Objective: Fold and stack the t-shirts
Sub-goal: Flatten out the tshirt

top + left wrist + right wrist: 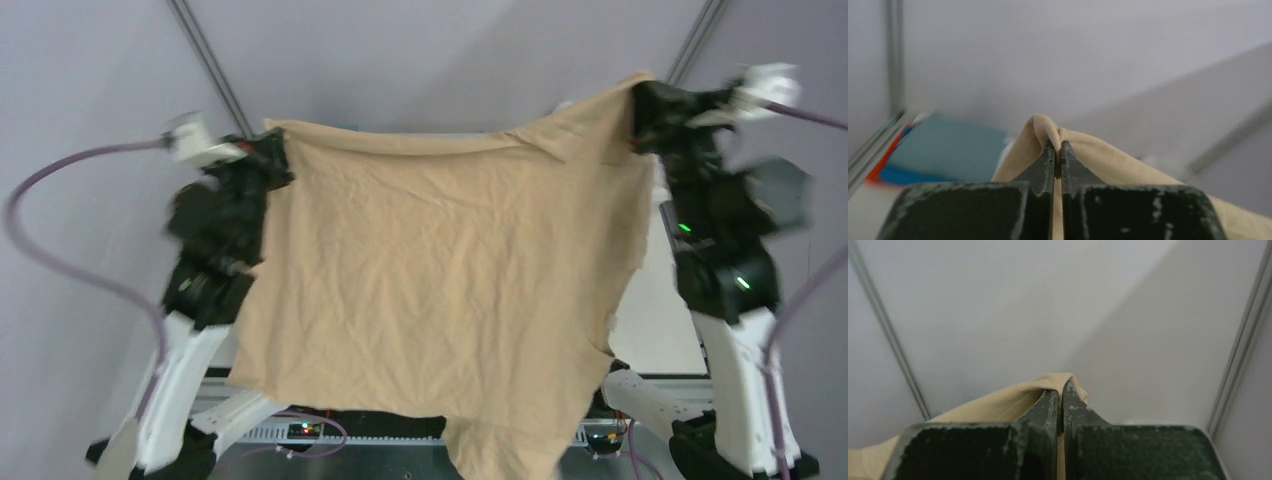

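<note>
A tan t-shirt (440, 270) hangs spread in the air between my two raised arms, filling the middle of the top view and hiding the table behind it. My left gripper (272, 150) is shut on its upper left corner; in the left wrist view the tan t-shirt (1108, 157) bunches over the left gripper (1058, 146). My right gripper (640, 105) is shut on the upper right corner, where the tan t-shirt (998, 402) folds over the right gripper (1060, 388). Blurred bright blue cloth (948, 150) with an orange edge (885, 160) lies flat far below at the left.
Metal frame poles (205, 60) run up on both sides, another pole (695, 40) at the right. A purple cable (60, 250) loops off the left arm. The arm bases (180, 400) stand at the near table edge. Plain grey walls lie behind.
</note>
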Controlling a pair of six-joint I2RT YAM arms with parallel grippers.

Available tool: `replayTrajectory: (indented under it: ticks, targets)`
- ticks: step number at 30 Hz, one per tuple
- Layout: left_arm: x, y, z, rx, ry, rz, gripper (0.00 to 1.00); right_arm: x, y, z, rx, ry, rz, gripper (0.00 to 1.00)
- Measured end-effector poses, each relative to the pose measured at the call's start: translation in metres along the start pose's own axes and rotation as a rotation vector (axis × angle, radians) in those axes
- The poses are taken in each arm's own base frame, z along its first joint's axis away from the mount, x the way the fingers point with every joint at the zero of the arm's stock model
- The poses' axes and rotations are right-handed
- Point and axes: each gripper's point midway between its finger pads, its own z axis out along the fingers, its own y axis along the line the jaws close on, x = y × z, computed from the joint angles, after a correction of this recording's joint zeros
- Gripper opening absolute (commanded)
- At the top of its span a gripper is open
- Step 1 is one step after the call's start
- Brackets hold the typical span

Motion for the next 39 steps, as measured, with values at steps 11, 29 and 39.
replayTrajectory:
  ticks: [11, 29, 39]
  targets:
    - [0.360, 0.193, 0.058, -0.600, 0.740, 0.329, 0.99, 0.453, -0.019, 0.031, 0.067, 0.846, 0.049, 0.53]
    - [0.385, 0.184, 0.028, -0.537, 0.849, 0.189, 1.00, 0.531, 0.007, -0.021, 0.206, 1.128, 0.293, 0.99]
    - [0.401, 0.183, -0.081, -0.509, 0.926, 0.101, 1.00, 0.578, 0.067, -0.102, 0.160, 1.317, 0.501, 1.00]
